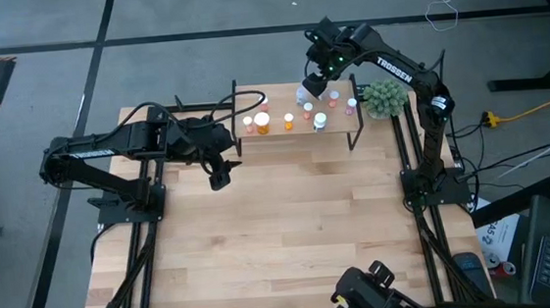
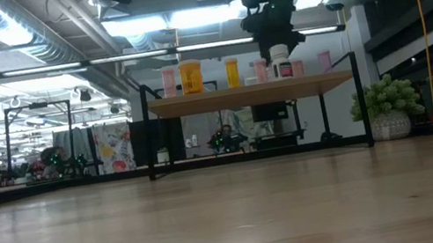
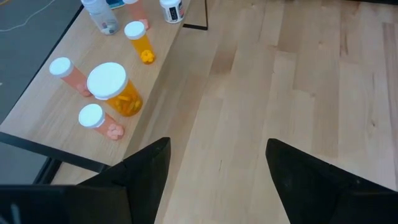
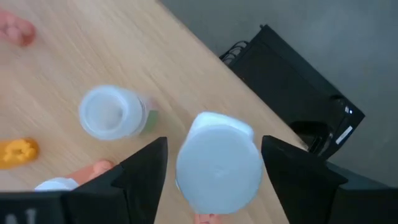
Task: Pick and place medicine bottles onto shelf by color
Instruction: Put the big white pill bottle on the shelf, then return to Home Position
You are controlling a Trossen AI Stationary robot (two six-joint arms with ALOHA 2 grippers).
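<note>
The shelf (image 1: 293, 135) stands at the table's far side on black legs, with several bottles upright on it: orange ones (image 3: 115, 90), pink ones (image 3: 65, 71), a white one with a dark label (image 2: 280, 61) and a clear one (image 4: 109, 112). My right gripper (image 1: 314, 84) is open above the shelf's far right part. Its fingers stand on either side of a pale white-capped bottle (image 4: 217, 165) near the shelf's far edge. My left gripper (image 1: 220, 175) is open and empty above the table, just in front of the shelf's left end.
A green bushy plant in a pot (image 1: 384, 96) stands on the table just right of the shelf. The bare wooden tabletop (image 1: 281, 232) stretches from the shelf to the near edge. Cables lie on the floor beyond the table.
</note>
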